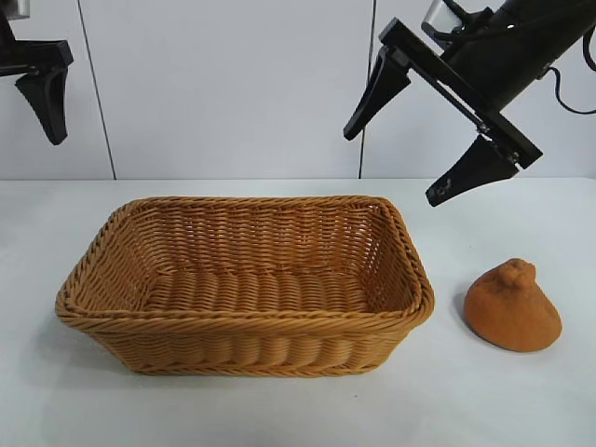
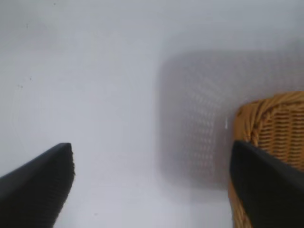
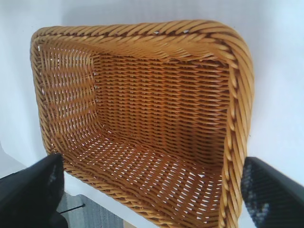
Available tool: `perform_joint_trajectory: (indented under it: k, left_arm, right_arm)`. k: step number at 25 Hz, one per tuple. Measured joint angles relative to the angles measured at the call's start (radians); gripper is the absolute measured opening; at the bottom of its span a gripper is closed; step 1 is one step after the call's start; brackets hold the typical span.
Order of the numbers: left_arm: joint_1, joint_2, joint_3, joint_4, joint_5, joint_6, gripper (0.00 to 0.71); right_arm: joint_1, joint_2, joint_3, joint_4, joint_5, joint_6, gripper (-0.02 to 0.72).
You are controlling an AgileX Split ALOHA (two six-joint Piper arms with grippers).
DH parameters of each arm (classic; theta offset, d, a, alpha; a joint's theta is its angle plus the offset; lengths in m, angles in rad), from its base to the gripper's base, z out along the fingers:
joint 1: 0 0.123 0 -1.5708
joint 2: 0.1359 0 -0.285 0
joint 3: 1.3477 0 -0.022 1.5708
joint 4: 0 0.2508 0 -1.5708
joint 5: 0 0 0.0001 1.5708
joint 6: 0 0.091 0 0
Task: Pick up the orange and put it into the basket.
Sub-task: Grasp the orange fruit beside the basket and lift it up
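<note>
You've basically done nothing yet: orange [image 1: 513, 306] sits on the bench [image 1: 521, 400] beside the empty basket [image 1: 244, 322], and both the right tool [image 1: 399, 155] and left tool [image 1: 45, 93] hang released, holding nothing.

Bright even light, soft shadow beside the basket [image 2: 278, 118], left wrist view blurred, near jaws out of focus

the left gripper [image 1: 42, 93] is cut off by the exterior view's edge, showing one finger only.

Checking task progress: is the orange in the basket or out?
Out. The orange sits on the table beside the basket, whose woven floor is bare in the right wrist view.
</note>
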Motion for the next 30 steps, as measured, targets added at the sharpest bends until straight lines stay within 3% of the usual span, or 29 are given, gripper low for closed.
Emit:
perform_joint_trajectory:
  k: [10, 19, 30]
  left_arm:
    - [0.000, -0.404, 0.402, 0.043, 0.001, 0.024, 0.636]
    - [0.000, -0.879, 0.810, 0.043, 0.004, 0.032, 0.636]
    - [0.000, -1.414, 1.154, 0.042, -0.143, 0.025, 0.636]
  right_arm:
    - [0.000, 0.000, 0.000, 0.000, 0.000, 0.000, 0.694]
    - [0.000, 0.000, 0.000, -0.001, 0.001, 0.000, 0.694]
    - [0.000, 0.000, 0.000, -0.001, 0.002, 0.000, 0.694]
